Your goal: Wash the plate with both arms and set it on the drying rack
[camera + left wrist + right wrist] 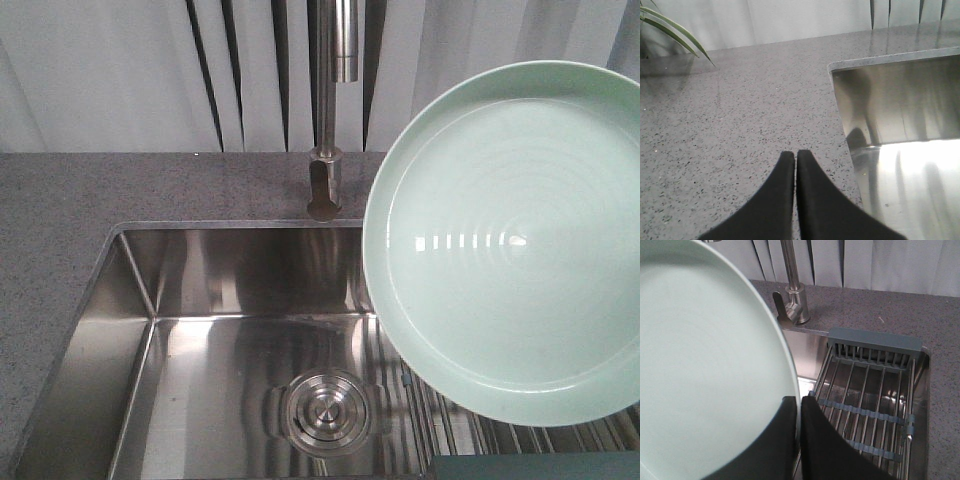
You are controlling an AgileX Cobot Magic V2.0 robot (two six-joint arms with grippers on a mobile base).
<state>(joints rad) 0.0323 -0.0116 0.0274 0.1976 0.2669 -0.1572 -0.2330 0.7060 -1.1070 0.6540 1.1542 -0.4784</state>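
- One pinch only: the right gripper point(799, 400) jaws clamp the mint-green plate point(705, 365) by its rim; glossy, it may slip onto the drying rack point(865, 390) below them.
- Empty, the left gripper point(796, 154) jaws are pressed together, giving no support.

Both end effectors point(796, 153) point(800, 400) closed

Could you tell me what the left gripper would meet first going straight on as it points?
The left gripper, shut, would most likely meet the speckled countertop beside the sink, though its tilt is unclear.
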